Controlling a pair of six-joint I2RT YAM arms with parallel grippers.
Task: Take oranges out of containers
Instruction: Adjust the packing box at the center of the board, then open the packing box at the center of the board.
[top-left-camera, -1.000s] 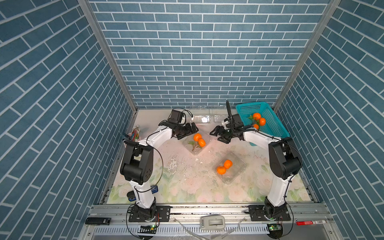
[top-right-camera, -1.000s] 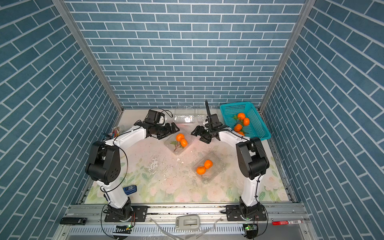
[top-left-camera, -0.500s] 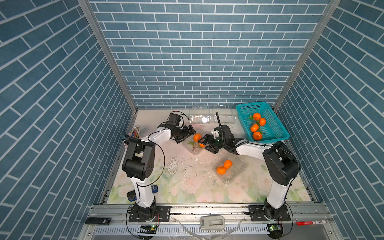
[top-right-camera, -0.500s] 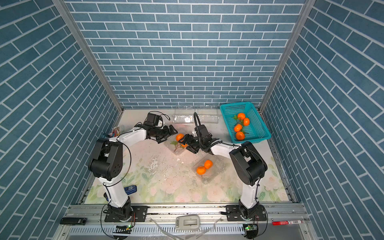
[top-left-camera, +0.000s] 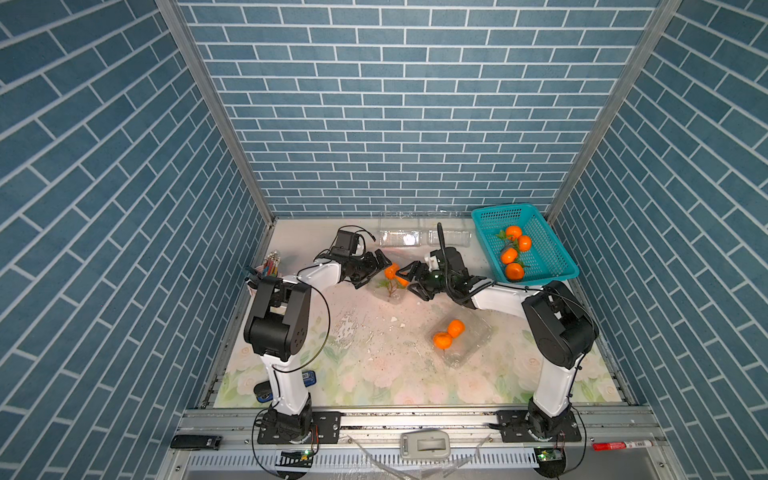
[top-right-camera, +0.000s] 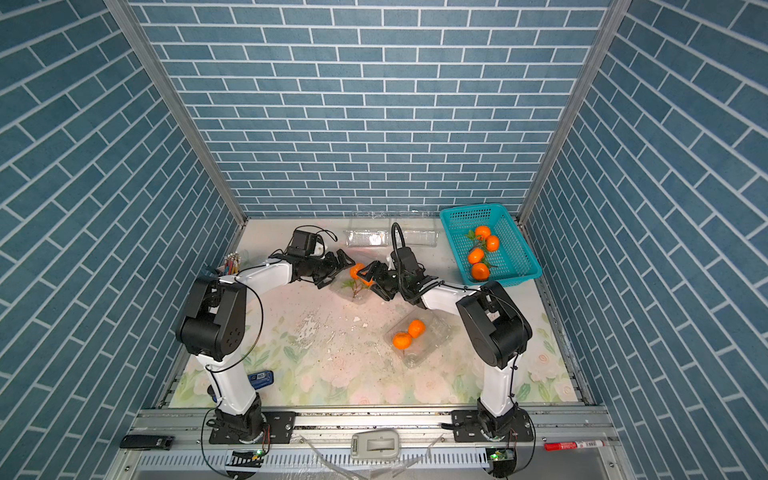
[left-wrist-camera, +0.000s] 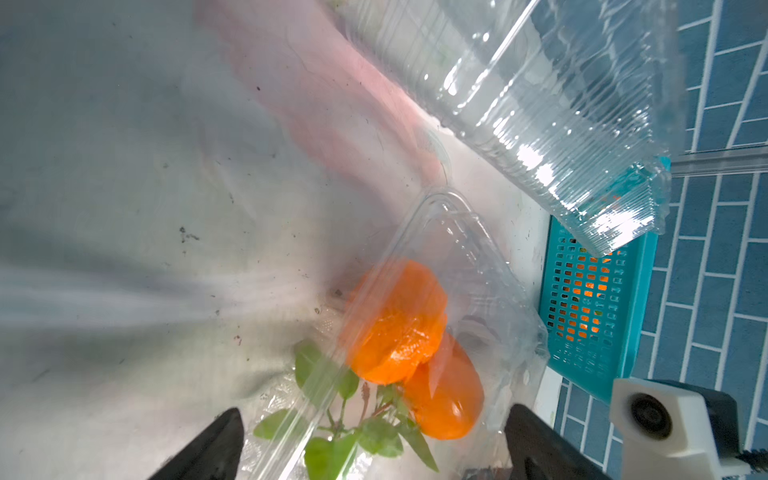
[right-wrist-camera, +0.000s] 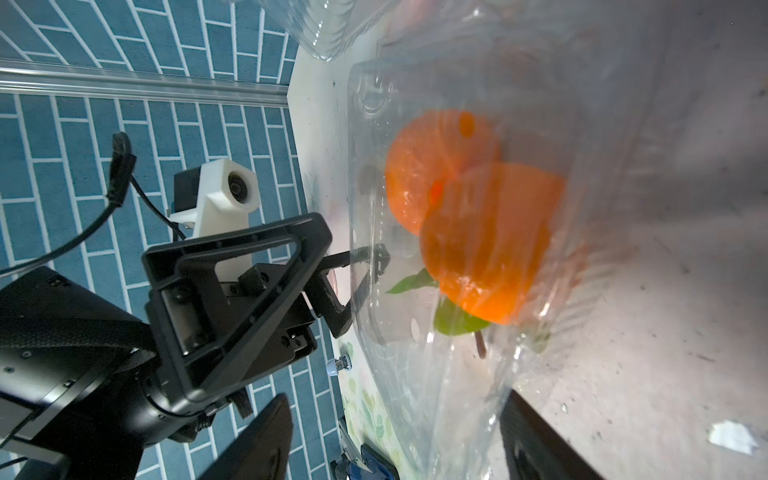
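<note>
Moves right tool (top-left-camera: 409, 282) off basket (top-left-camera: 494, 210) to clamshell (top-left-camera: 390, 293) of oranges (top-left-camera: 390, 272), facing left tool (top-left-camera: 376, 272); leaves both spread wide

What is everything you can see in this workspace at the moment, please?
basket: one, teal, back right corner.
containers: four, clear, two empty at the back wall, one mid-table, one nearer the front.
oranges: eight, orange, four in the basket, two in each unemptied container.
pencil cup: one, pink, left edge.
marker: one, red, front rail.
left tool: one, black, open, beside the mid-table container.
right tool: one, black, open, opposite it.
</note>
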